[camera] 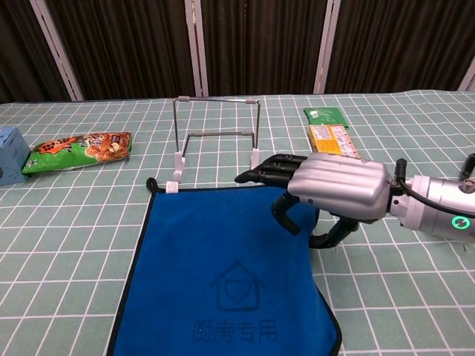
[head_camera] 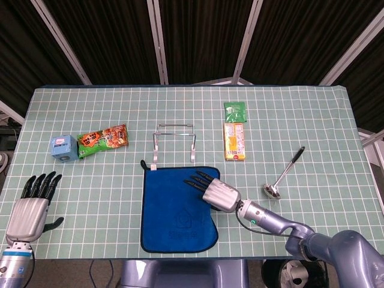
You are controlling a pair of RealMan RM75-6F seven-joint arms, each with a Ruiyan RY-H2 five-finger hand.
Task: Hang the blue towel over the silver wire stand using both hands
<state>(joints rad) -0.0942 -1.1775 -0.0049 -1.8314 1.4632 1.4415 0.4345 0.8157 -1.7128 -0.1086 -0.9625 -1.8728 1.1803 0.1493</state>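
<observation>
One blue towel lies flat on the near middle of the tabletop, its far edge just in front of the silver wire stand, which stands upright and bare. A small loop tag shows at the towel's far left corner. The right hand is over the towel's far right corner, fingers pointing left across the towel, the index finger curled down toward the thumb; in the chest view the thumb curls down under the palm beside the towel's right edge, which looks drawn in there. Whether any cloth is pinched I cannot tell. The left hand is held up over the near left edge of the tabletop, well apart from the towel, fingers spread and holding nothing.

The step in hand seems to be the first grasp, the right hand taking its corner. Next, I judge, that pinch must be made sure, and the left hand must cross to the far left corner so both can lift the far edge evenly over the stand's top bar.

Further out lie a snack bag and small blue box at left, two packets far right, and a ladle at right.
</observation>
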